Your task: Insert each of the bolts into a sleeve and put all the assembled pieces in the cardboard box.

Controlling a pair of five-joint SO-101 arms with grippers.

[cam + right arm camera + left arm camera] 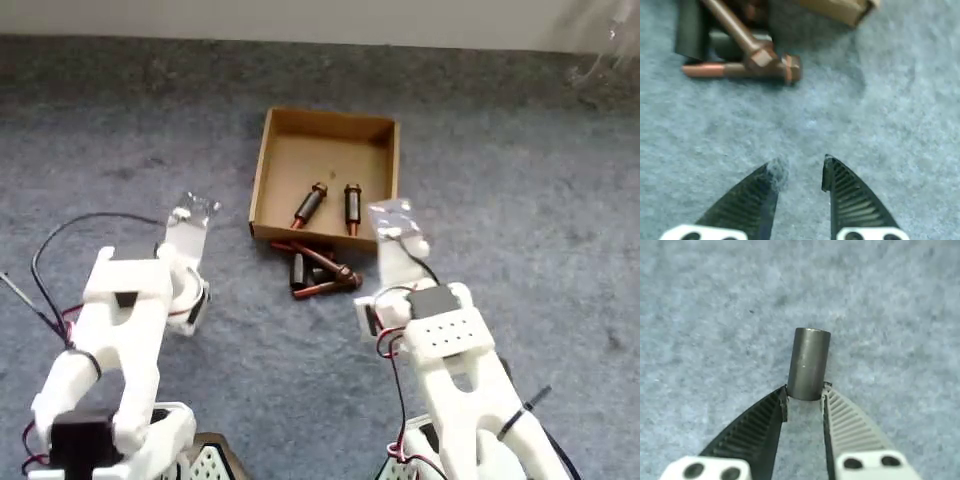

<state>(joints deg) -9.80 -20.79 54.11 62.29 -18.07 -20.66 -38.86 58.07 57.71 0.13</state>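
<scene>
My left gripper is shut on the lower end of a dark grey sleeve, held over the carpet; in the high view it sits left of the cardboard box. Two assembled pieces lie inside the box. A pile of copper bolts and dark sleeves lies just in front of the box. My right gripper is open and holds nothing, hovering a short way from a copper bolt, a second bolt and a sleeve. It is by the box's near right corner.
Grey carpet covers the whole work area. A corner of the box lies beyond the pile as the right wrist view has it. Both white arm bodies fill the near edge of the high view.
</scene>
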